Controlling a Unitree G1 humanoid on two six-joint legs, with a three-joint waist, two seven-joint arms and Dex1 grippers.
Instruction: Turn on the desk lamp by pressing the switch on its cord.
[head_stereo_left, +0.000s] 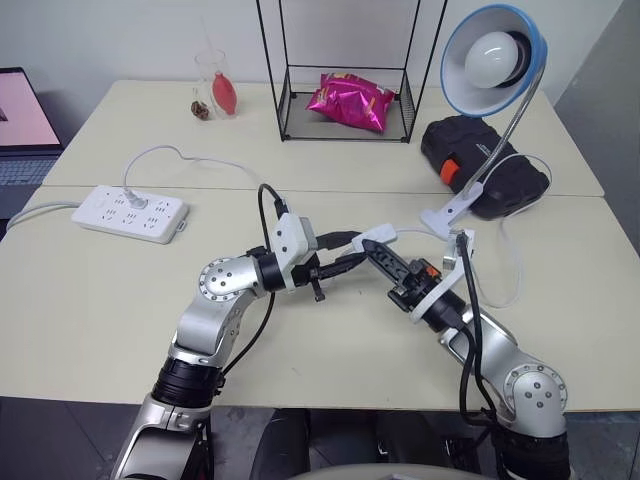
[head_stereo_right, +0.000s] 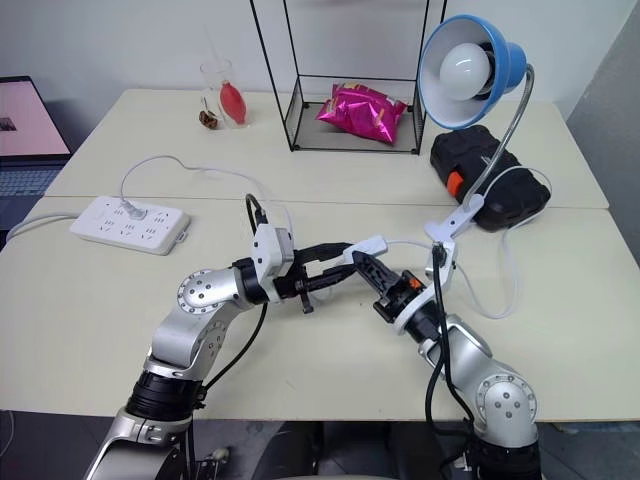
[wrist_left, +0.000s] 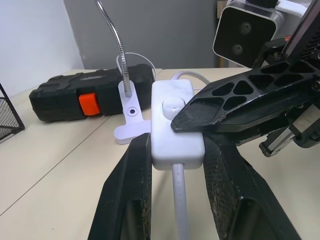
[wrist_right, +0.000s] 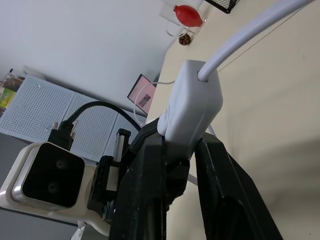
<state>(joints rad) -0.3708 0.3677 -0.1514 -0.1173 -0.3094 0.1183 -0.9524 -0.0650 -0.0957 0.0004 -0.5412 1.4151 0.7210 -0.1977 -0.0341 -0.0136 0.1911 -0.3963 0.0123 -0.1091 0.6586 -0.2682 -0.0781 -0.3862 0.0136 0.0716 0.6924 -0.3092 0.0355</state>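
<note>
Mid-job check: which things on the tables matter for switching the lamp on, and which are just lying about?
Job:
- desk lamp, unlit
- switch, held between the left gripper fingers
- cord
- right gripper, shut on the switch

Lying about:
- power strip
- black case
- pink snack bag in wire rack
- glass
- laptop

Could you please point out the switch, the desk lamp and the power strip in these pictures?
the switch (wrist_left: 176, 125): left wrist view, its white top face.
the desk lamp (head_stereo_left: 497, 55): left eye view, the bulb.
the power strip (head_stereo_left: 133, 212): left eye view, its socket face.
</note>
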